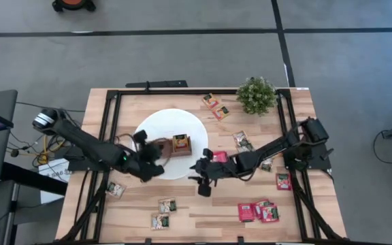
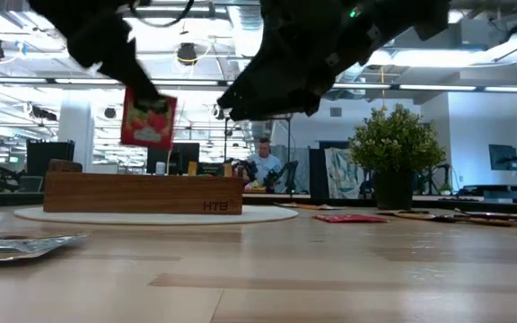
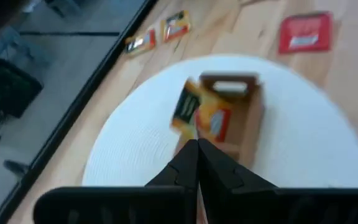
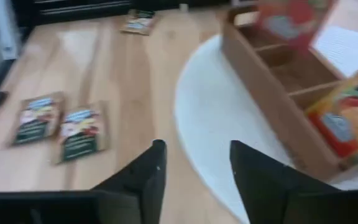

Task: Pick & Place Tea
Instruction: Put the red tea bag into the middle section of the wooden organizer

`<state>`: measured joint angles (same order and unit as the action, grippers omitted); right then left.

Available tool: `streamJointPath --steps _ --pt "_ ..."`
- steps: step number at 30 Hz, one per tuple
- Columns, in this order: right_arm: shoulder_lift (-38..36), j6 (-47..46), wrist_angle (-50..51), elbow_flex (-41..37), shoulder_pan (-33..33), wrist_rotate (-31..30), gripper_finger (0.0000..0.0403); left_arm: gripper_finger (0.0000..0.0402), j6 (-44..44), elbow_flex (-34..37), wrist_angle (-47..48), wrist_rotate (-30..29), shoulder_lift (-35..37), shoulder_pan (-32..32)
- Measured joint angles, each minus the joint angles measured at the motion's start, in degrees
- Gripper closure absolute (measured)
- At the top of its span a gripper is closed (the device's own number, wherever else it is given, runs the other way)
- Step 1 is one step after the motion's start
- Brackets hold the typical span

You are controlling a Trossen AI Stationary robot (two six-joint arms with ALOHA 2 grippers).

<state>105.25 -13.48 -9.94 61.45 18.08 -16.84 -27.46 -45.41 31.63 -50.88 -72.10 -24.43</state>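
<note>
We hold a red sachet [image 2: 148,120] pinched in the left gripper [image 1: 150,163], above the tray [image 2: 142,192] on the white disc [image 1: 156,128] mid-table. This looks like the placing step; next it needs lowering into a free compartment. The right gripper [image 4: 193,163] hovers beside the disc's right rim, fingers apart, holding nothing.

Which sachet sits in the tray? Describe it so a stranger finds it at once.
On the white disc stands a wooden tray. The orange-yellow sachet is in its end compartment, on the side of the potted plant. Unlike the other orange-yellow sachets, flat on the table by the plant, it sits inside the tray.
</note>
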Motion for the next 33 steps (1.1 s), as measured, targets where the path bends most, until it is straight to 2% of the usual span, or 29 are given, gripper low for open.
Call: streamJointPath --steps 5,9,16,23,33 --pt "0.0 0.3 -1.0 0.0 1.1 0.0 0.0203 0.0401 7.8 11.4 -14.4 7.7 8.7 6.2" --pt "0.0 1.5 -3.7 0.0 1.0 0.0 0.02 0.0401 15.2 17.4 -26.1 15.4 12.6 10.9" --pt "0.0 1.6 -4.1 0.0 1.0 0.2 0.0211 0.0401 20.5 20.0 -29.7 28.3 11.9 19.2" --pt "0.0 1.6 -4.2 0.0 1.0 0.2 0.0223 0.0401 24.7 20.1 -34.0 31.6 8.9 23.0" --pt "0.0 1.6 -3.8 0.0 1.0 0.3 0.0226 0.0401 25.3 20.1 -35.5 31.7 3.9 26.0"
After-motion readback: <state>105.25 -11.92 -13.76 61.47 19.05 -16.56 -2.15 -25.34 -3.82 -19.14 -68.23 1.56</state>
